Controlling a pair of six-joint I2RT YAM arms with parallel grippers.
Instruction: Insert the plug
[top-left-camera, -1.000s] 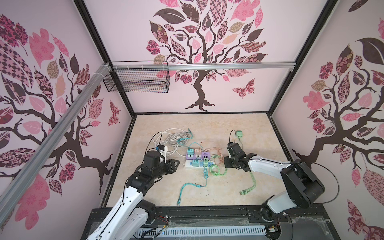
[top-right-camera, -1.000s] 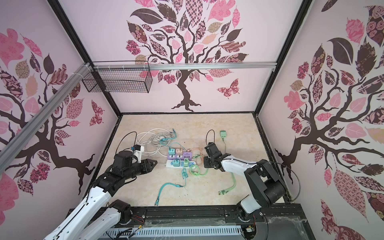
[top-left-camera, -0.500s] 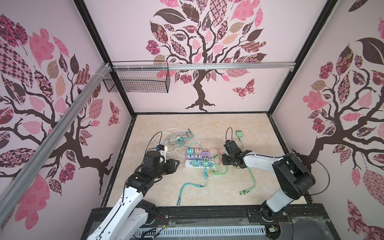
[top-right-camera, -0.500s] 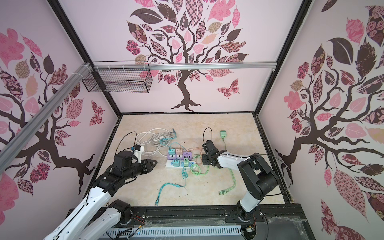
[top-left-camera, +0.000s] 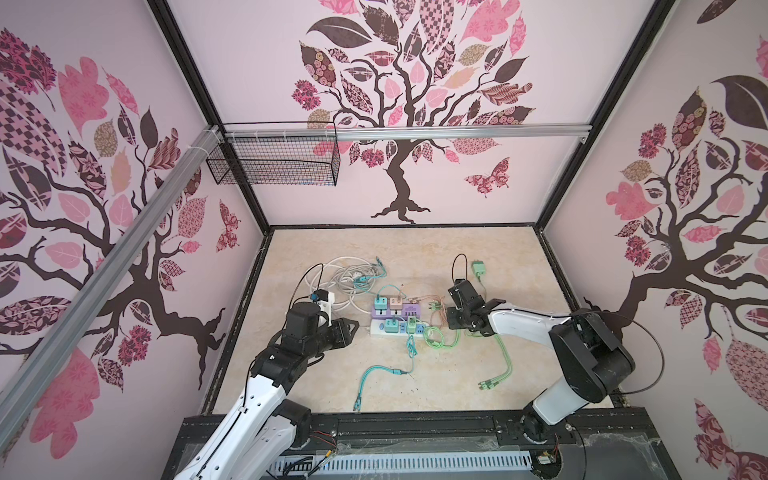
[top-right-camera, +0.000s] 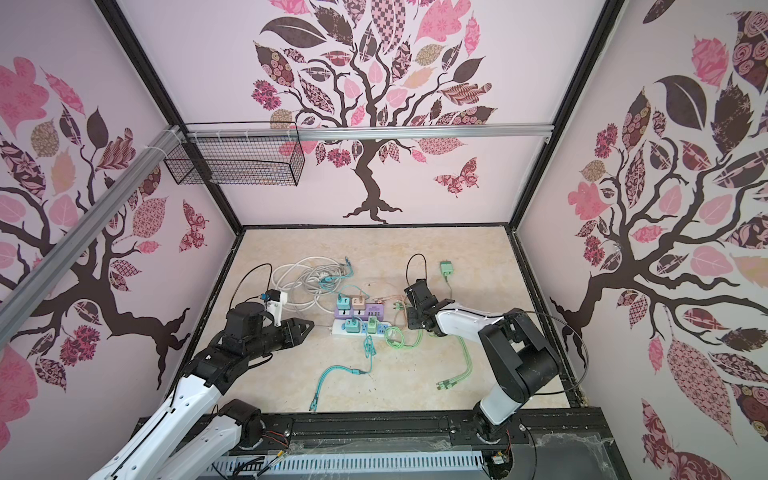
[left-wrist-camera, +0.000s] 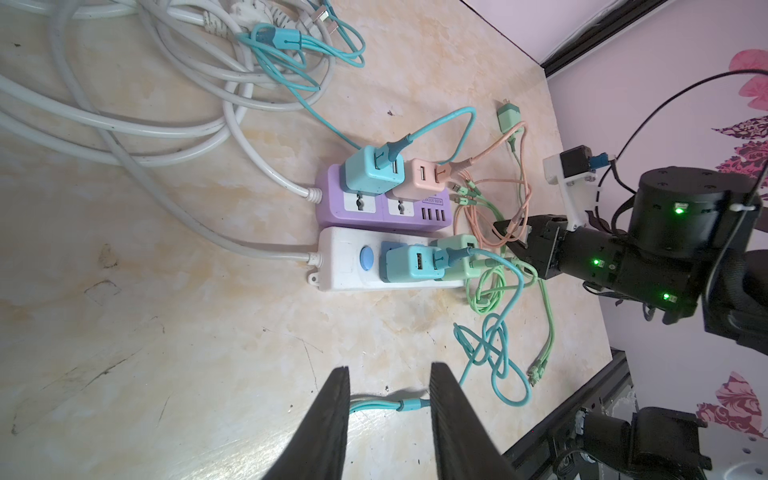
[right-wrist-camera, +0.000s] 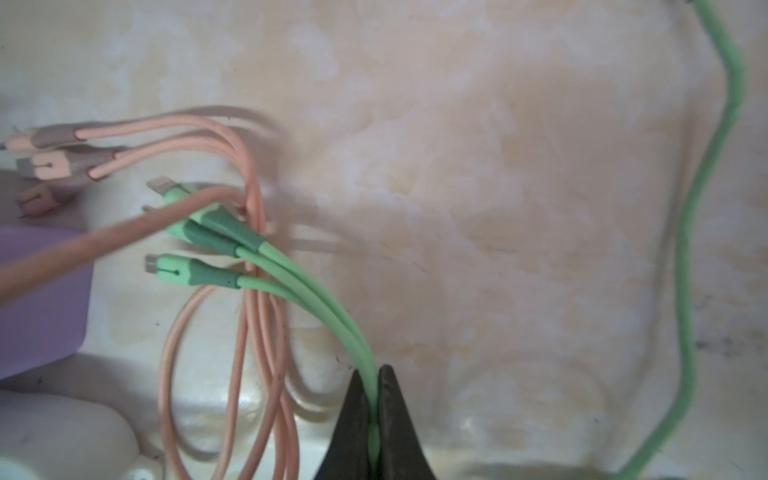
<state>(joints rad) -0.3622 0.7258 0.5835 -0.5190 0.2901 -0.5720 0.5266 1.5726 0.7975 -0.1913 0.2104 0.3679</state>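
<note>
Your right tool (right-wrist-camera: 377, 374) is clamped on the green cable (right-wrist-camera: 332, 316), its three strands pinched between the jaws. The cable's connectors (right-wrist-camera: 166, 266) sit just beside the end of the purple power strip (right-wrist-camera: 37, 299), crossing a pink cable (right-wrist-camera: 249, 332). Your left tool (left-wrist-camera: 389, 368) has its jaws narrowly apart and empty, above a teal cable (left-wrist-camera: 409, 404) on the desk (left-wrist-camera: 208, 332), near the white power strip (left-wrist-camera: 345, 266). A loose green charger plug (top-left-camera: 478, 269) lies beyond the right arm
</note>
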